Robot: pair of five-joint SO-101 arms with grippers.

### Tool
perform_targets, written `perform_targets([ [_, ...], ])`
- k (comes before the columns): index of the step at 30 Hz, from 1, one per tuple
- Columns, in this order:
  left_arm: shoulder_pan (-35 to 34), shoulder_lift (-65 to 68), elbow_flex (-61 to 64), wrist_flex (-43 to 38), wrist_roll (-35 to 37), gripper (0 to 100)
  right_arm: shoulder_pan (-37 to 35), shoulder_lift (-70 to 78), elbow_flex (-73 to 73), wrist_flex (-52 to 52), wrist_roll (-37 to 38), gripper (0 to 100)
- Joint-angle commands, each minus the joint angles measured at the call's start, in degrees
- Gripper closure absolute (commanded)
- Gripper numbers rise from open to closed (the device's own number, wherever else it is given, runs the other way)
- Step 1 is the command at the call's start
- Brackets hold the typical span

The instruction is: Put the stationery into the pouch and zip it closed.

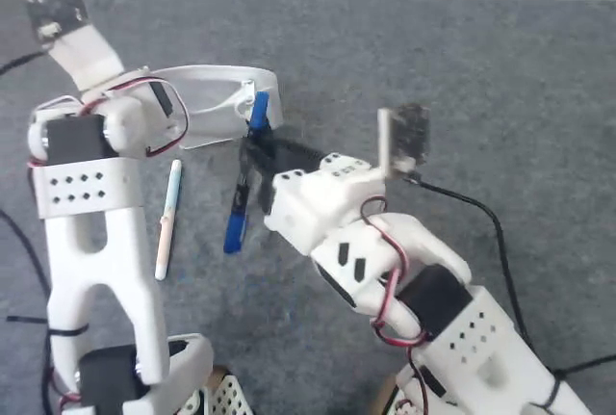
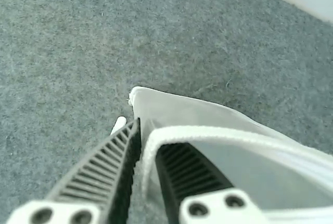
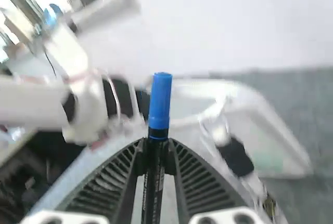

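A white translucent pouch [image 1: 219, 99] lies open on the grey carpet at the back. My left gripper [image 1: 166, 105] is shut on the pouch's left rim [image 2: 151, 141], with one finger [image 2: 112, 156] outside and the other inside. My right gripper [image 1: 254, 153] is shut on a black marker with a blue cap [image 3: 159, 96]. The marker [image 1: 257, 112] hangs tilted, its cap at the pouch's [image 3: 250, 125] mouth and its blue tail pointing toward the front. A white pen [image 1: 166, 222] with a pale blue tip lies on the carpet beside the left arm.
Grey carpet [image 1: 462, 68] stretches bare to the right of the pouch and behind it. A black cable [image 1: 481, 208] trails from the right arm. The left arm's white body [image 1: 91, 213] stands close to the white pen.
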State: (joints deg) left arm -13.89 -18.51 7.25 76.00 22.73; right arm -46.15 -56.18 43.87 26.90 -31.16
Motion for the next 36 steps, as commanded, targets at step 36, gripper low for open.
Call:
perform_targets([
  [36,0.4,0.1,1.3,-0.4,-0.4,99,8.7,39.6,-2.8,-63.6,36.1,99.1],
])
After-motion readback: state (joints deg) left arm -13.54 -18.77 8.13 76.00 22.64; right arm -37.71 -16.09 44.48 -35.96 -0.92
